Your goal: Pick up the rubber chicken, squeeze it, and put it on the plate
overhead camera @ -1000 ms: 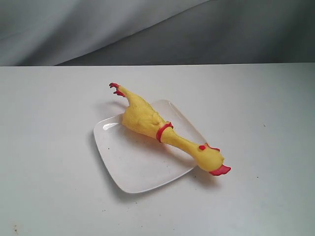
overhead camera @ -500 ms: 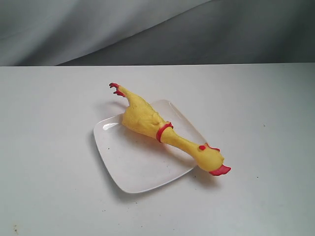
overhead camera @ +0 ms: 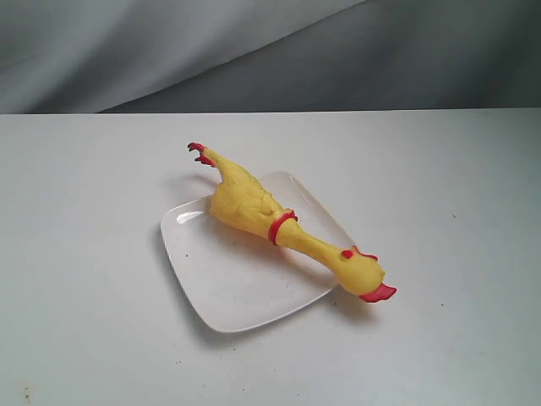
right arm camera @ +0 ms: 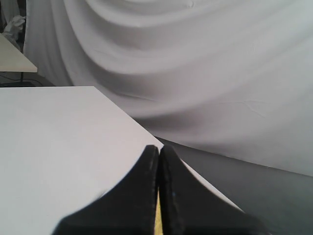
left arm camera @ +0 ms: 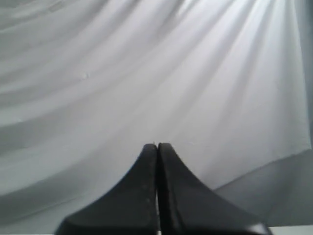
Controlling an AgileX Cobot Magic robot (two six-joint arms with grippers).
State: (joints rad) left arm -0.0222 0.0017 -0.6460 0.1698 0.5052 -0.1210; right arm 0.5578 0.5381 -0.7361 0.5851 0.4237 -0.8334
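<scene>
You have one long yellow rubber chicken (overhead camera: 254, 207) with red feet, neck ring, comb and beak. It lies diagonally across one shallow glossy white square plate (overhead camera: 228, 292) on the white table (overhead camera: 84, 254). Its feet reach past the plate's far corner and its head past the right edge. Your left gripper (left arm camera: 157, 146) and right gripper (right arm camera: 159, 148) each have their black jaws pressed together on nothing. Both face grey draped cloth (left arm camera: 146, 73), clear of the chicken.
</scene>
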